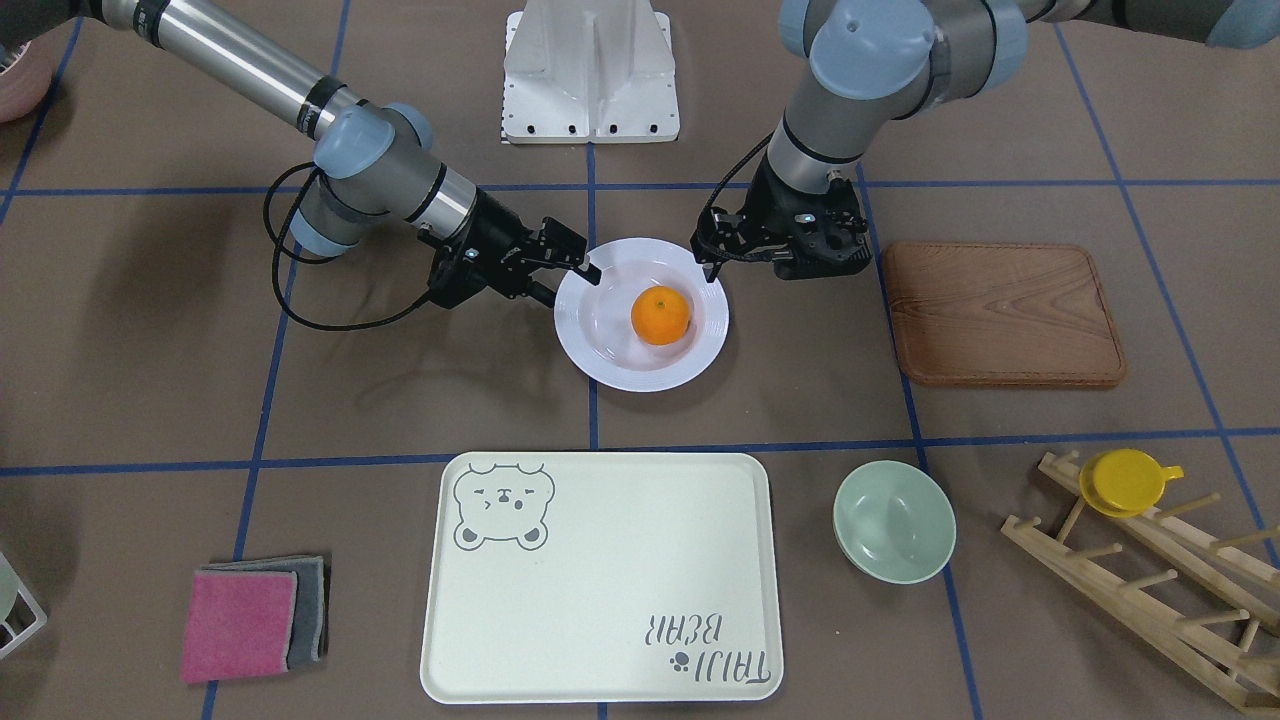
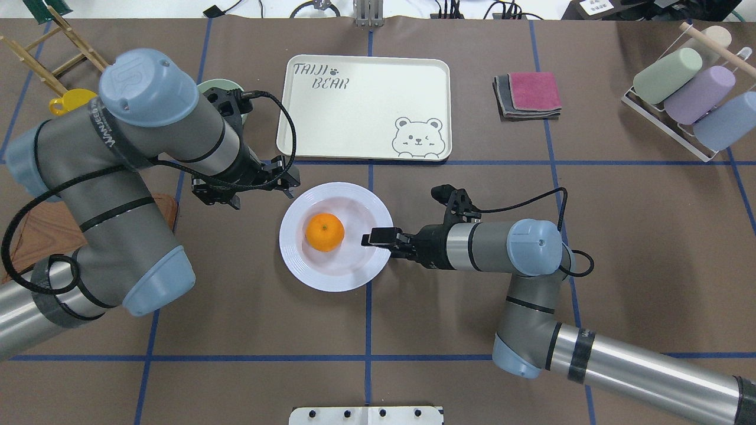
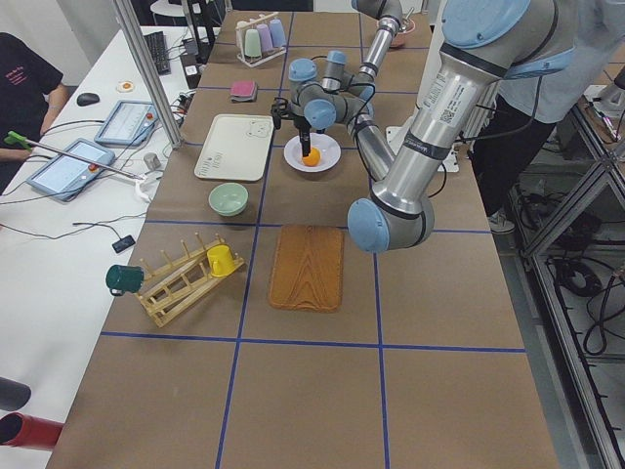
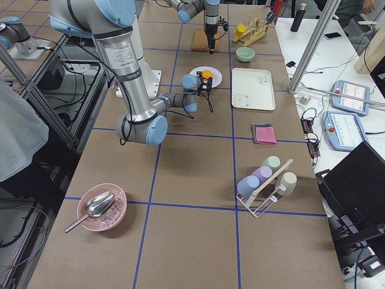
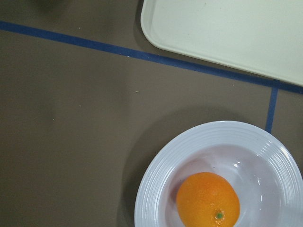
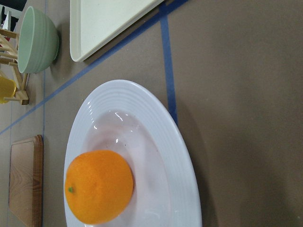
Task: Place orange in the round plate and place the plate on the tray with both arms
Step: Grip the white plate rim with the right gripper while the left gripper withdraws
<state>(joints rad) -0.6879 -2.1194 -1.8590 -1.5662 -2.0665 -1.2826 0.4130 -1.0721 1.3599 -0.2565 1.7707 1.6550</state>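
The orange [image 1: 661,315] lies in the sunken centre of the round white plate [image 1: 600,360], which rests on the brown table between the two arms. My right gripper [image 1: 572,282] is open at the plate's rim, one finger over the rim and one outside it. On the opposite side my left gripper [image 1: 706,264] points down at the rim and looks open. The cream tray [image 1: 600,570] with the bear face lies bare just beyond the plate. Both wrist views show the orange [image 5: 208,199] [image 6: 98,187] in the plate but no fingers.
A wooden board [image 1: 1003,313] lies behind my left arm. A pale-green bowl [image 1: 893,520] sits beside the tray, with a yellow cup [image 1: 1125,482] on a wooden rack past it. Folded pink and grey cloths [image 1: 250,617] lie on the tray's other side.
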